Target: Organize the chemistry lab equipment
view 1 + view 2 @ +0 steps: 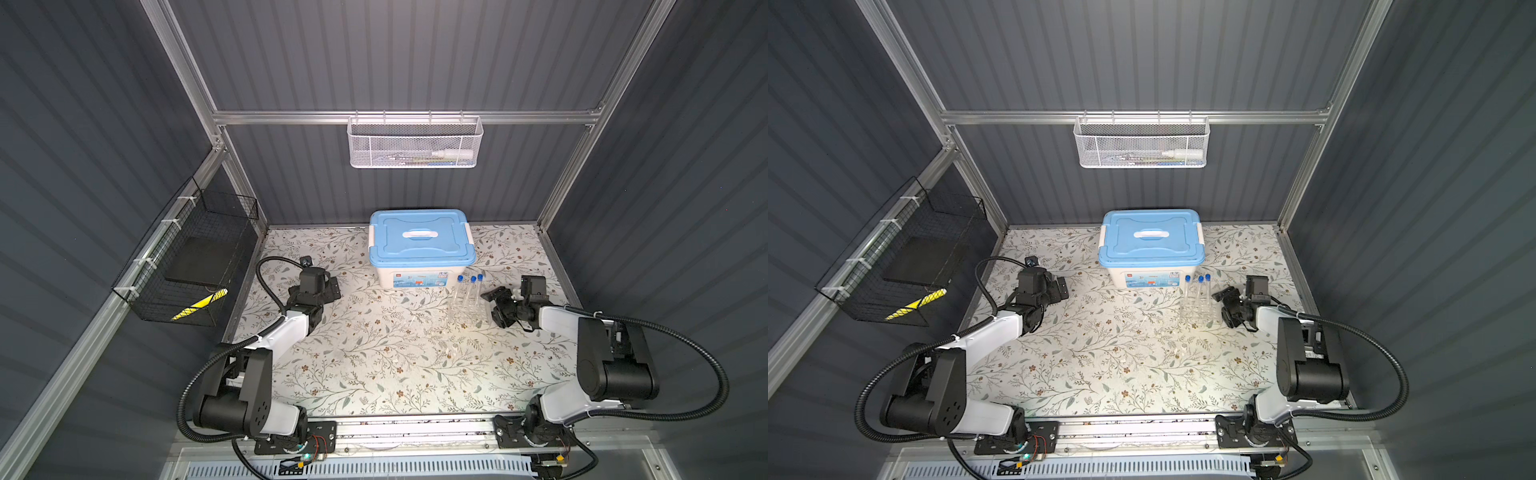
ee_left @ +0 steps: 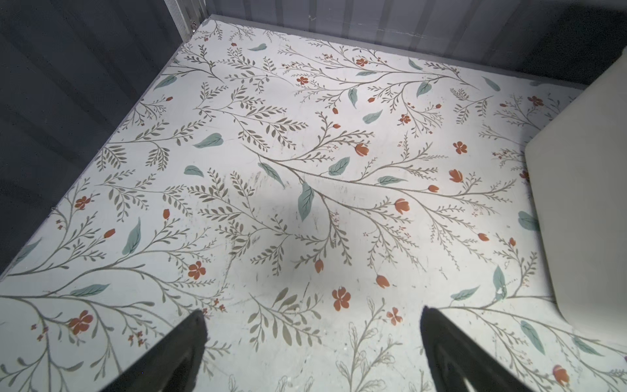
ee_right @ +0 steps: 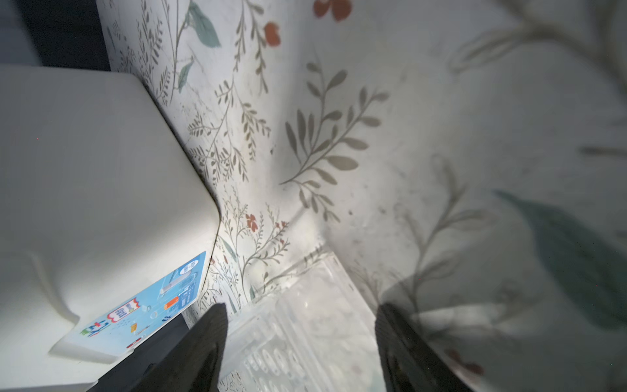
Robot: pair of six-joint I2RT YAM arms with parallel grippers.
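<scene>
Step in hand looks like shifting the clear tube rack (image 3: 305, 339): the right gripper (image 3: 300, 307) has its fingers either side of the rack's near end and seems clamped on it. The three test tubes (image 1: 469, 291) stand upright just ahead of the fingertips, with the cream box (image 1: 419, 241) close beyond. The left gripper (image 2: 314, 312) hangs wide apart, holding nothing. Next probably a level lift, slow, or the tubes tip or clip the box.

- Left arm (image 1: 286, 328) bent at the elbow, left gripper (image 2: 312, 319) aimed down, its 2 fingers (image 2: 183, 349) spread wide.
- Right arm (image 1: 557, 320) stretched inward, right gripper (image 3: 301, 305) low, closed against the tube rack (image 3: 315, 339).
</scene>
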